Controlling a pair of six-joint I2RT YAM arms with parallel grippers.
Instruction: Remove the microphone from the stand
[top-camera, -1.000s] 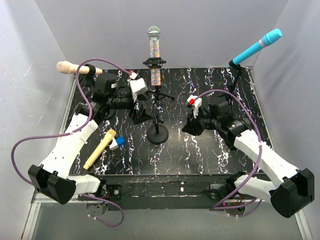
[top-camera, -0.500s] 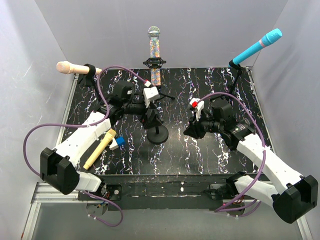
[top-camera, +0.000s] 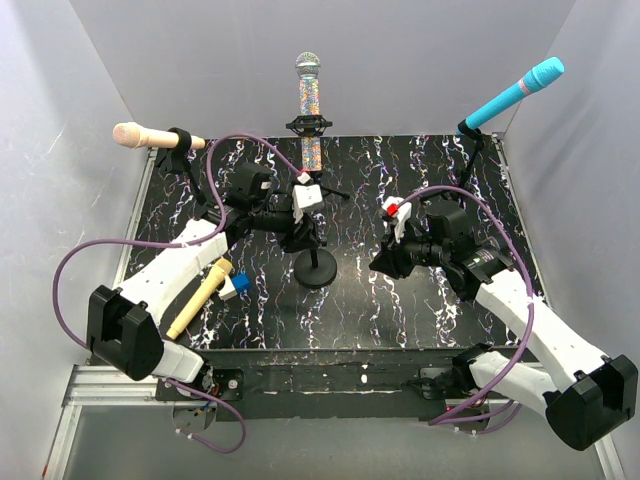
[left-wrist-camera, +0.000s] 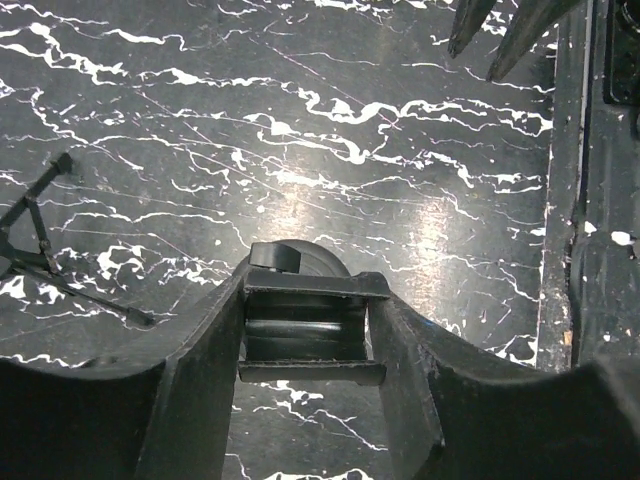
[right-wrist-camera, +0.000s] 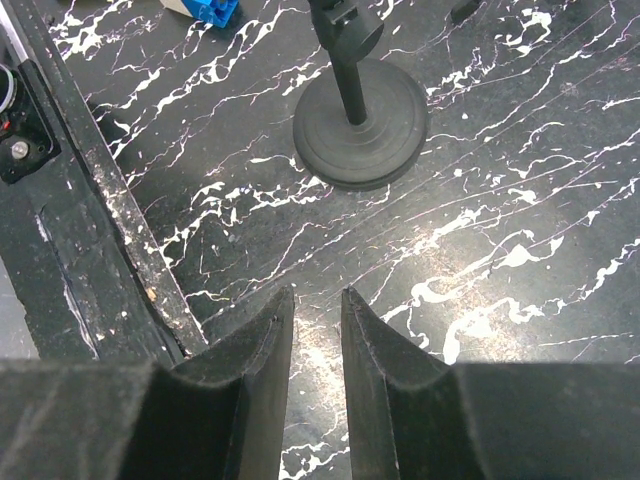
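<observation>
Enclosure: pale grey walls on three sides, floor a black tabletop with white marble veining.

Items noted. At the back, three microphones sit in stands: a beige microphone at the left, a glitter-covered microphone in the centre, and a turquoise microphone at the right. A yellow stick-shaped microphone lies flat on the table at the left, just beside a small blue block and well apart from the black round-based stand in the middle.

Left gripper: positioned at the top of the round-based stand, fingers at middle width, one on each side of the stand's black clip. They appear seated against both sides, though shadow makes contact hard to confirm. The clip carries no microphone.

Right gripper: hangs over bare table near the round base, fingers drawn nearly together with only a slit between, holding nothing.

Assessment: if the yellow microphone belongs to the round-based stand, removal is done and the left gripper is now closing on the stand's clip. If one of the rear three is meant, nothing is started; no gripper is on them.
</observation>
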